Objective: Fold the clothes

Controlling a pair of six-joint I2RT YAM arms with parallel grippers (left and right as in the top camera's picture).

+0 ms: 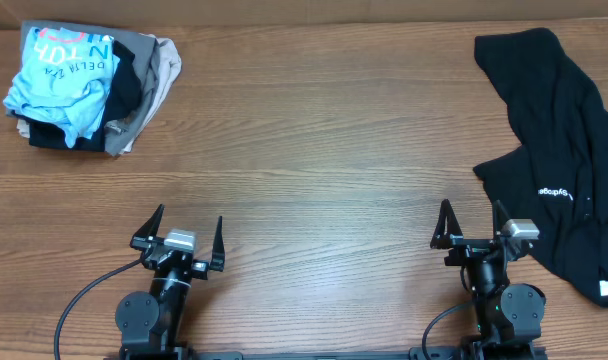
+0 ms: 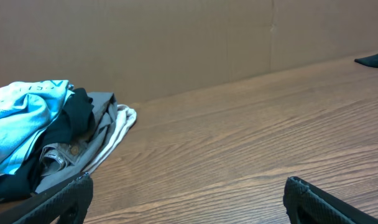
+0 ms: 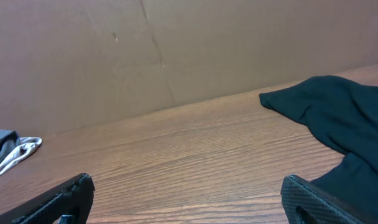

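Note:
The black garment (image 1: 564, 150) lies crumpled at the right side of the table, with a small line of white lettering (image 1: 552, 191) and a small white tag (image 1: 607, 289). It also shows in the right wrist view (image 3: 344, 118) and as a dark corner at the far right of the left wrist view (image 2: 375, 60). My right gripper (image 1: 471, 222) is open and empty near the front edge, just left of the garment's lower part; in its own view (image 3: 189, 193) only bare wood lies between the fingers. My left gripper (image 1: 188, 227) is open and empty at the front left, as its own view (image 2: 189, 196) shows.
A pile of folded clothes (image 1: 84, 85) sits at the back left, with a light-blue printed T-shirt (image 1: 64, 70) on top of grey, black and beige garments; it also shows in the left wrist view (image 2: 46, 137). A brown cardboard wall (image 3: 176, 50) stands behind the wooden table (image 1: 314, 150).

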